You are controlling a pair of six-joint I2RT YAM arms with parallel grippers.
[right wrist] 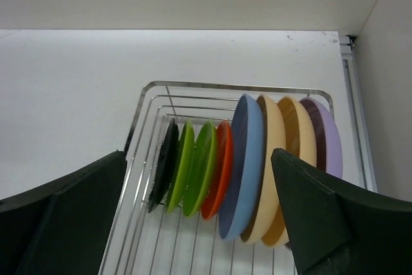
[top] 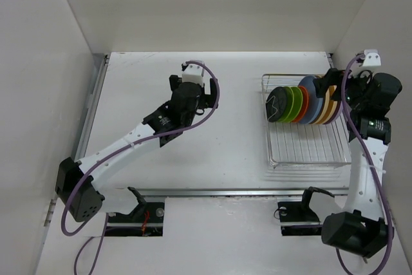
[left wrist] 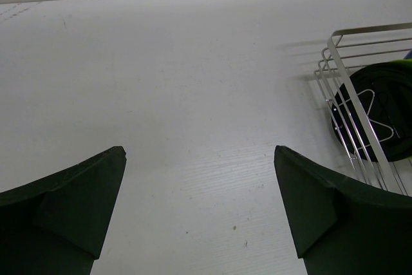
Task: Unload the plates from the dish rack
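At the near edge of the flat white table (top: 225, 159), the two arm bases sit side by side, and both arms reach away toward the far wall. The left arm (top: 129, 140) slants out over bare tabletop, well apart from the rack. The left gripper (left wrist: 199, 152) has its jaws spread wide, with nothing held and only white table surface showing between its black fingers (left wrist: 71, 210).

On the right half of the table lies the rectangular silver wire dish rack (top: 309, 164). Its near part is bare bars. The round plastic plates stand on edge in a close row across its far part. From left to right they are:

- a small black plate (right wrist: 165, 159)
- a lime green plate (right wrist: 182, 159)
- a second lime green plate (right wrist: 205, 159)
- an orange plate (right wrist: 223, 165)
- a larger light blue plate (right wrist: 248, 159)
- a tan plate (right wrist: 273, 152)
- another tan plate with an amber face (right wrist: 295, 133)
- a lavender plate (right wrist: 329, 140)

The plates lean slightly, each one close against the next.

The right arm (top: 367, 159) rises along the rack's right side. The right gripper (right wrist: 198, 154) hangs near the lavender end of the row with its jaws fully parted and nothing in its grasp. In the wrist view the plates show beyond and between its dark fingers (right wrist: 335, 217). Whether a finger touches a plate cannot be told.

In the left wrist view, the black plate shows behind the rack's left rim.
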